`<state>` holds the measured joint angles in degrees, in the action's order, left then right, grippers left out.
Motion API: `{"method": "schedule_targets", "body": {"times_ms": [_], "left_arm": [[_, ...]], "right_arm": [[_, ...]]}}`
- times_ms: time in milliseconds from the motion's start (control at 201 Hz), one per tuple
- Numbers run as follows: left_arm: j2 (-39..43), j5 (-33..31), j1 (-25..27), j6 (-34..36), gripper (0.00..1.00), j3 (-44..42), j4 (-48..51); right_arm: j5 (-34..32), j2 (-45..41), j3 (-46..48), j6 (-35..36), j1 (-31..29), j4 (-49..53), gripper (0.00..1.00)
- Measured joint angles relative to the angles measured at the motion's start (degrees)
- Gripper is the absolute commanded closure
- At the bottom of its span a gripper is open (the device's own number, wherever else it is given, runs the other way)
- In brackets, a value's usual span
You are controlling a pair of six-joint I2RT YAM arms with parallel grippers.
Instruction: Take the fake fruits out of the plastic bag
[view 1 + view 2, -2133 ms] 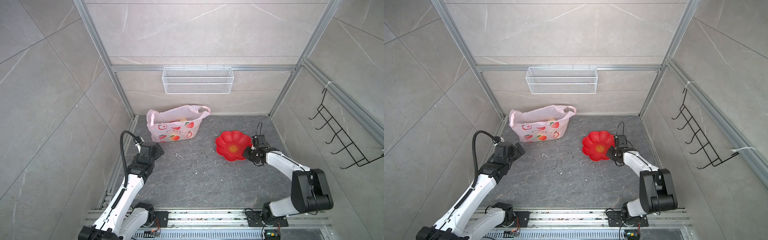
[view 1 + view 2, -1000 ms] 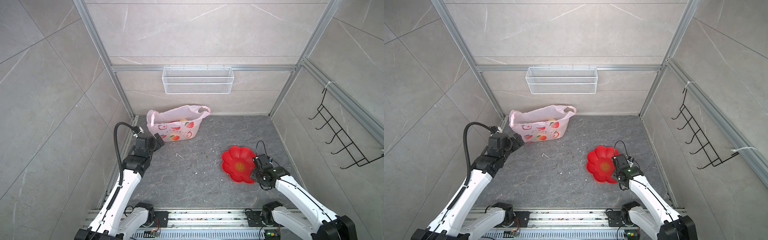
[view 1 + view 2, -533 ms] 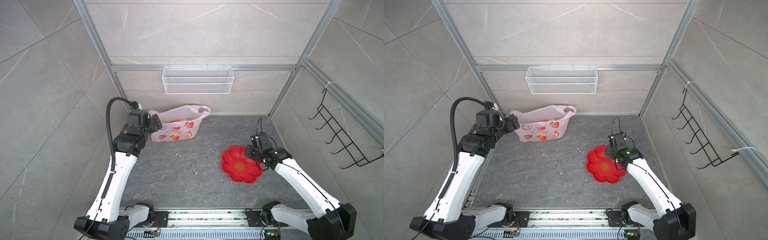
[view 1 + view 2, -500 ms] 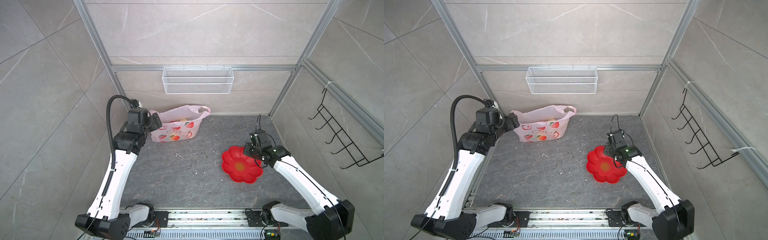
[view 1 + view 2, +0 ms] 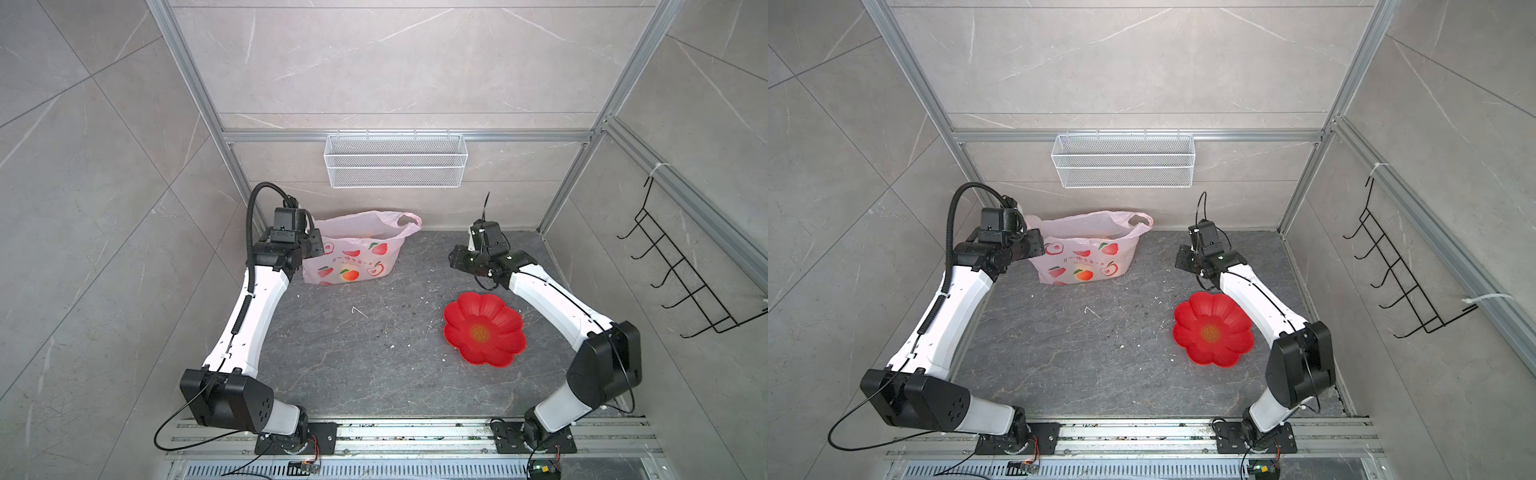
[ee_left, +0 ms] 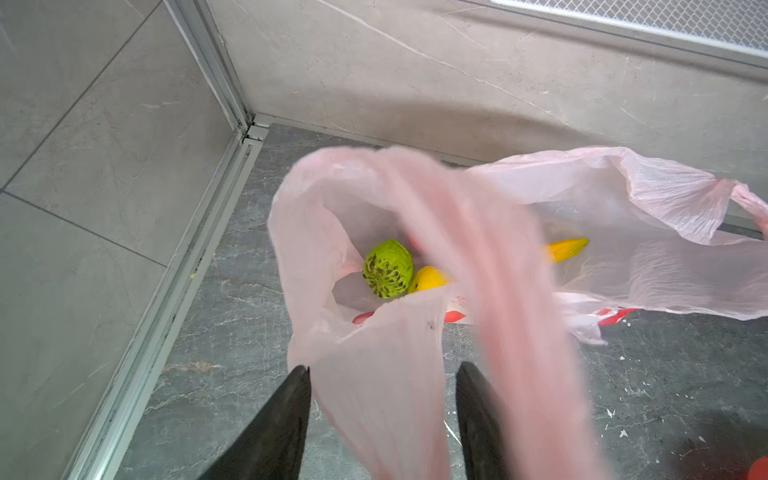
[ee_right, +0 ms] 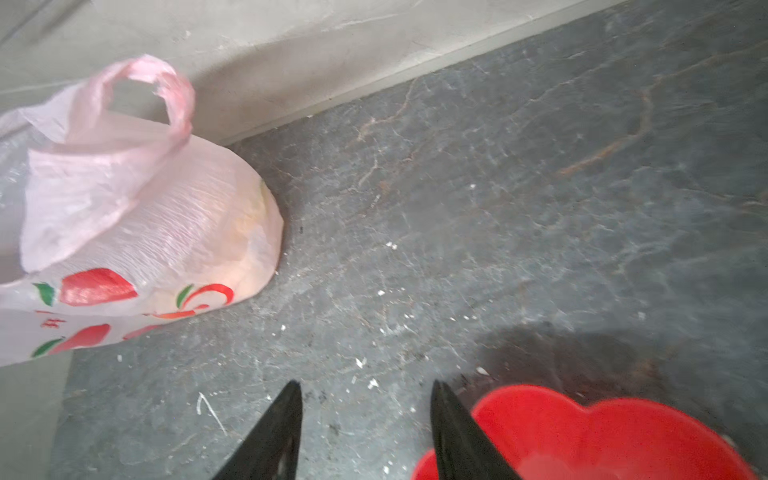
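Both grippers spread: left gripper (image 6: 380,368) straddles a handle (image 6: 478,249) of the bag (image 5: 357,266) at 10 o'clock, not pinching; right gripper (image 7: 365,386) empty at 2 o'clock. Fruits (image 6: 387,269) sit inside the bag; next, likely clamp the handle and hold the mouth open.

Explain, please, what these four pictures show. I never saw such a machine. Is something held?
Two white robot arms stand at a dark stone surface. Two pictures look down from above; the other two come from a camera on each wrist. On the surface lie a pink plastic bag and a red dish. Inside the bag, the left wrist view shows a green bumpy ball and a yellow banana. The left gripper is open, with the bag's plastic between its fingers; the right gripper is open and empty.
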<state>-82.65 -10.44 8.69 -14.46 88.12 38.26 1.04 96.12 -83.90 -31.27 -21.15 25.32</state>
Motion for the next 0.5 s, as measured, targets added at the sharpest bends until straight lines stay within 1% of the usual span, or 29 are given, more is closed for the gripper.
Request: {"method": "schedule_targets", "body": {"times_ms": [80, 199, 319, 498], "left_arm": [[1.73, 0.61, 0.00, -0.20, 0.61, -3.10, -1.14], [4.90, 2.14, 0.00, -0.70, 0.66, -7.45, -1.97], [8.02, 3.65, 0.00, -1.53, 0.68, -11.13, -2.82], [12.22, 5.60, 0.00, -2.78, 0.69, -15.67, -3.17]], "right_arm": [[3.67, 4.07, -3.69, -1.99, -0.02, -2.73, 0.41], [8.17, 8.07, -5.66, -6.23, -0.28, -7.56, 0.37], [10.93, 11.15, -8.13, -9.97, -0.90, -10.14, 0.33], [13.84, 13.92, -10.51, -15.45, -1.90, -15.54, 0.32]]}}
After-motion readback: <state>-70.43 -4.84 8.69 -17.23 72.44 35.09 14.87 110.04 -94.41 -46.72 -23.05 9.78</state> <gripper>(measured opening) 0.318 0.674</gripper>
